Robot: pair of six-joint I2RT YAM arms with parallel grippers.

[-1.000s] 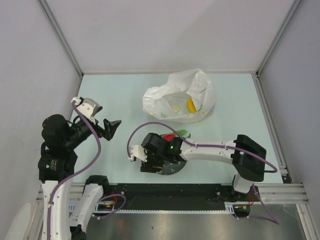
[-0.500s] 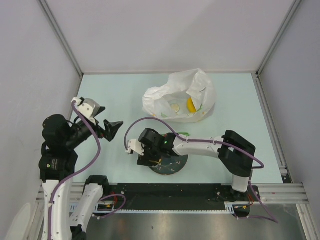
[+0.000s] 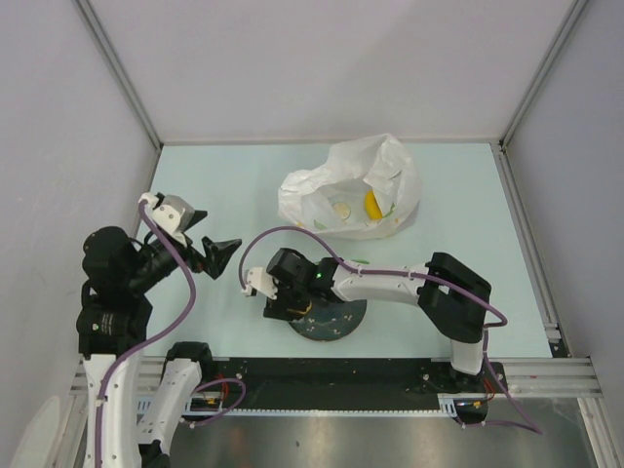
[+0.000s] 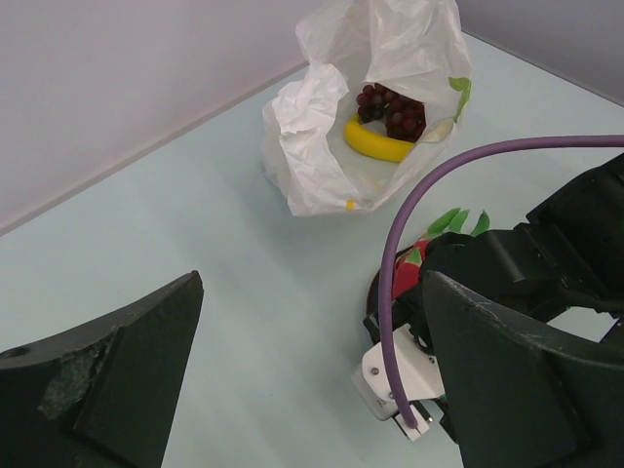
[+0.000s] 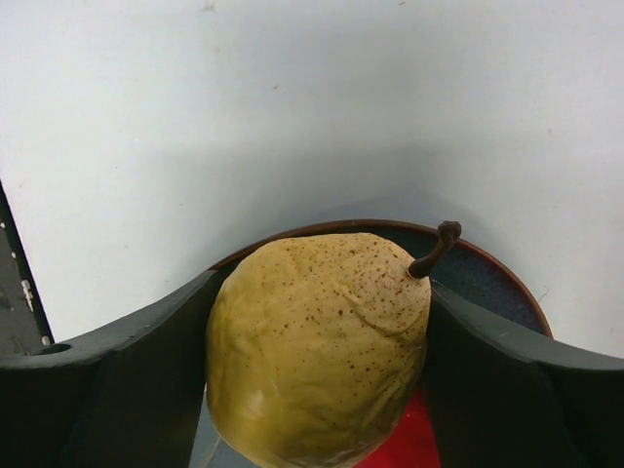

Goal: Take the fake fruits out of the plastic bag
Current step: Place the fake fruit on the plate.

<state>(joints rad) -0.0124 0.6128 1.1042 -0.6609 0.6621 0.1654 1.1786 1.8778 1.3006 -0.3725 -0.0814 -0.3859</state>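
Pinches the yellow fruit [image 5: 317, 341] across its belly in the right gripper [image 5: 322, 312] over the plate [image 5: 483, 283] at near centre, holds the left gripper [image 4: 312, 331] agape; likely light, hard, slick, so best squeezed squarely there.

table [image 3: 224, 175]: pale mint top, under left claw [image 3: 207, 232] | back wall [image 3: 331, 58]: plain grey-lilac panel, well beyond claw | left wall [image 3: 49, 146]: same panel, near claw | right wall [image 3: 585, 195]: same, well apart from claw | posts [image 3: 117, 73]: aluminium, far corners | rail [image 3: 546, 369]: aluminium, table's near edge, nearer than claw | light: even, shadows soft
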